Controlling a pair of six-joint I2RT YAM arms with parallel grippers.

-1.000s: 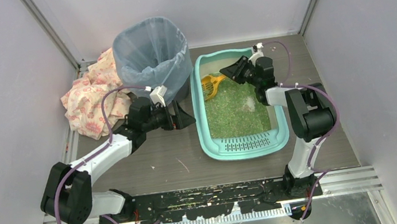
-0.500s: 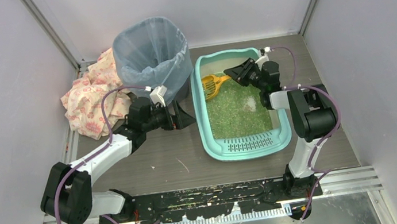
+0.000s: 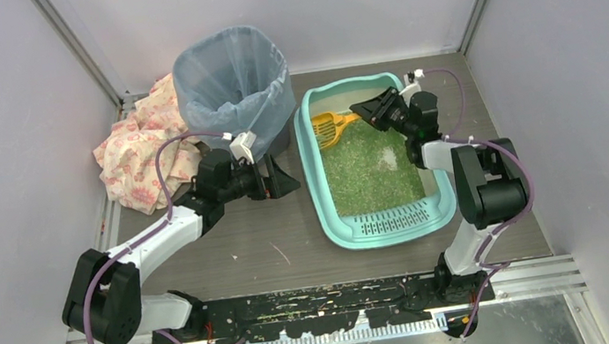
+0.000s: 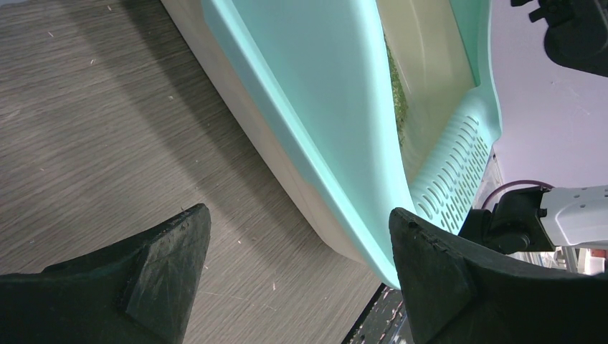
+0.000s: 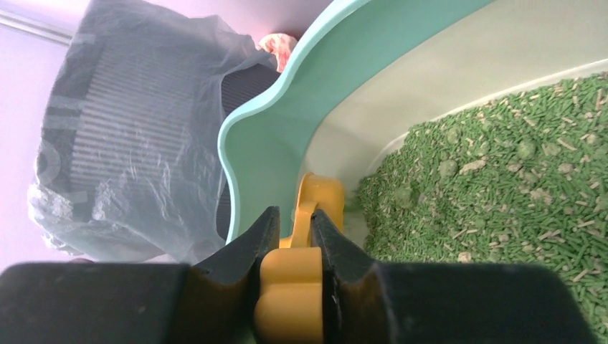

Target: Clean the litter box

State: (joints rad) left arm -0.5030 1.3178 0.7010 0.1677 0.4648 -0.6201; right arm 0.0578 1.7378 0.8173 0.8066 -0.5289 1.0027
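The teal litter box [image 3: 314, 184] lies right of centre, skewed, with green litter [image 3: 365, 173] and a slotted step [image 3: 392, 222] at its near end. A pale clump [image 3: 388, 156] sits in the litter. My right gripper [image 3: 362, 113] is over the far end, shut on the handle of the orange scoop [image 3: 328, 129]. In the right wrist view the handle [image 5: 290, 287] is pinched in my right gripper [image 5: 292, 215], near the box rim [image 5: 265, 136]. My left gripper [image 3: 284, 177] stands open just left of the box. The left wrist view shows bare table between its fingers [image 4: 172, 251] and the rim [image 4: 323, 107] ahead.
A blue-grey bag-lined bin [image 3: 232, 84] stands at the back, left of the box, and fills the left of the right wrist view [image 5: 122, 143]. A flowered cloth [image 3: 138, 149] lies bunched beside it. Enclosure walls rise on three sides. Litter crumbs dot the table [image 3: 276, 251].
The litter box has slid and turned slightly to the right. My right gripper has moved right with the scoop. The left arm has stayed still.
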